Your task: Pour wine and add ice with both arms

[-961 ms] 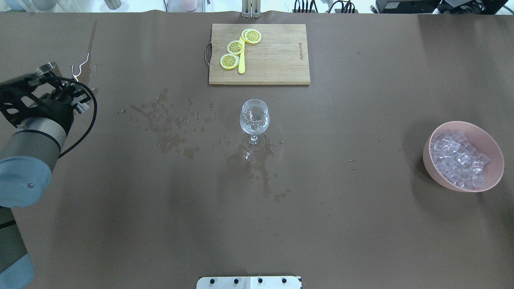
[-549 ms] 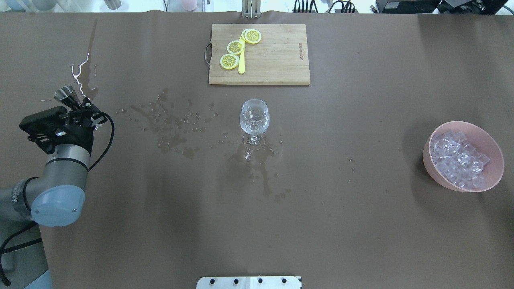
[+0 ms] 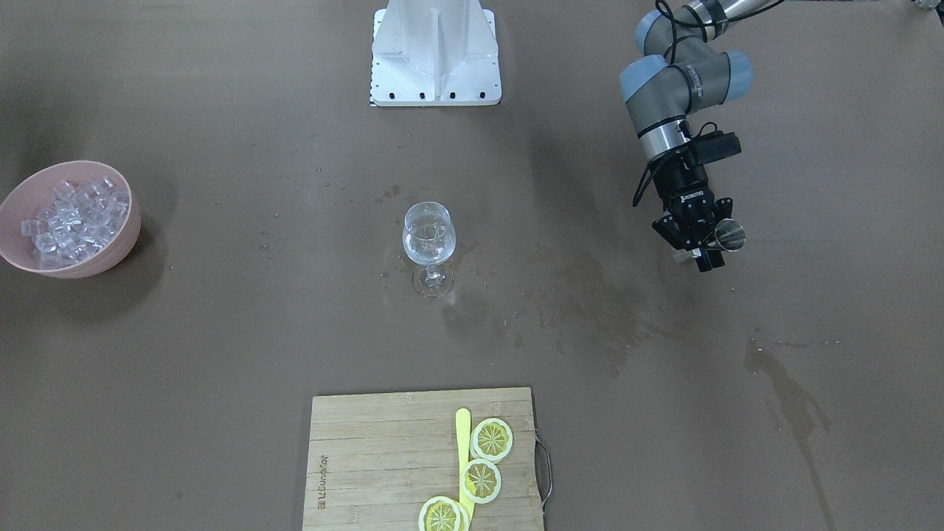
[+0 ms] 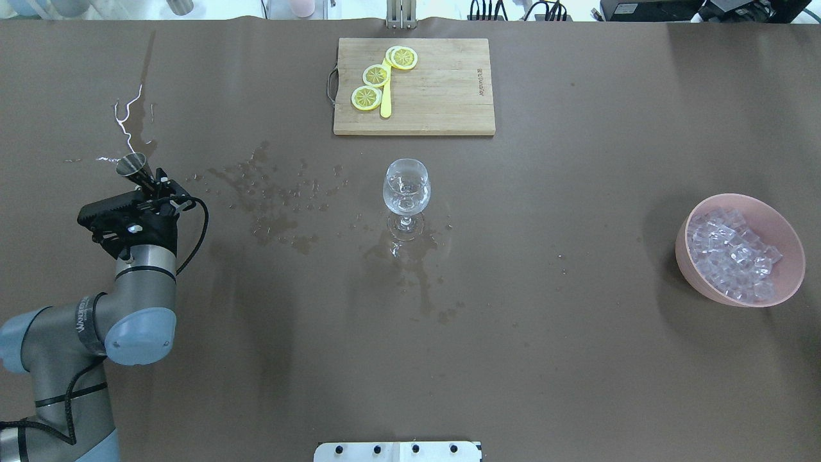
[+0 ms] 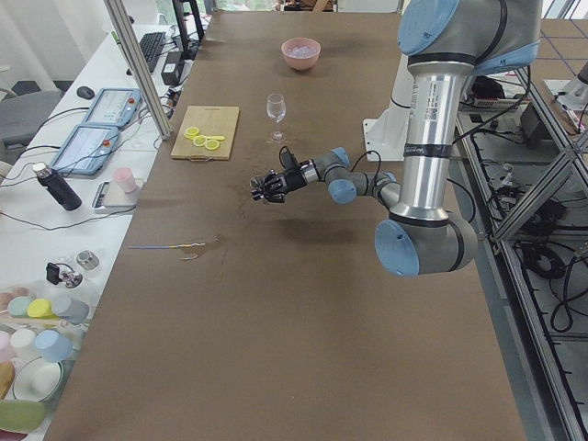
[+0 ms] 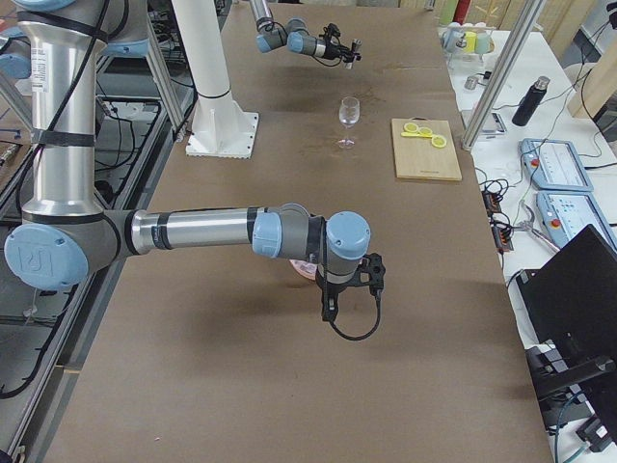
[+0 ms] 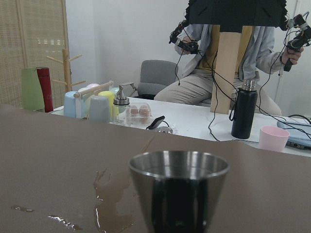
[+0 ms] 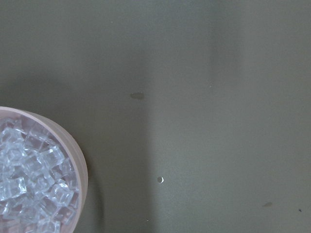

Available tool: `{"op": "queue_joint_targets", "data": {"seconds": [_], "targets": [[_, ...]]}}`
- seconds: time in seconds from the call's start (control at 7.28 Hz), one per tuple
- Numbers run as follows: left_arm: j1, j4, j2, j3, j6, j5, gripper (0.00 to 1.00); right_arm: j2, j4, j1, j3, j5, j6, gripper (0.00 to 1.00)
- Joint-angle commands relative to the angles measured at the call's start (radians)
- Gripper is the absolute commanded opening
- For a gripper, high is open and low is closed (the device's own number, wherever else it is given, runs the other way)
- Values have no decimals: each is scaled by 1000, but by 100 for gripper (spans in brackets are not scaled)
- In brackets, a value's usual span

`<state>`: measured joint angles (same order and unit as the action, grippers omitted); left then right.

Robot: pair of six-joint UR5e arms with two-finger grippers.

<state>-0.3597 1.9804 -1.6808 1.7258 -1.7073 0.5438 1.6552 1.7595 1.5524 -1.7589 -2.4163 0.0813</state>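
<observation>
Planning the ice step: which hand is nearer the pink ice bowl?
Right. The right hand hangs beside the pink bowl of ice, which shows in its wrist view. The left hand, holding a steel jigger, is at the opposite end, beyond the wine glass.

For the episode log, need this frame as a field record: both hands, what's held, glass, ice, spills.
left hand: shut on a steel jigger, well off to the wine glass's left
right hand: hovers beside the pink bowl; open or shut cannot be told
wine glass: upright mid-table, what looks like a little clear liquid inside
ice: heaped in the pink bowl
cutting board: beyond the glass, lemon slices on it
spills: wet patches between jigger and glass
</observation>
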Motion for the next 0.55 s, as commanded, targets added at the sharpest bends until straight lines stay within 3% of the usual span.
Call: {"op": "queue_joint_targets", "data": {"seconds": [0.0, 0.41], "targets": [[25, -3, -19, -60, -43, -57, 0, 0, 0, 0, 1, 0, 0, 100], [28, -5, -54, -126, -45, -105, 0, 0, 0, 0, 1, -1, 0, 100]]}}
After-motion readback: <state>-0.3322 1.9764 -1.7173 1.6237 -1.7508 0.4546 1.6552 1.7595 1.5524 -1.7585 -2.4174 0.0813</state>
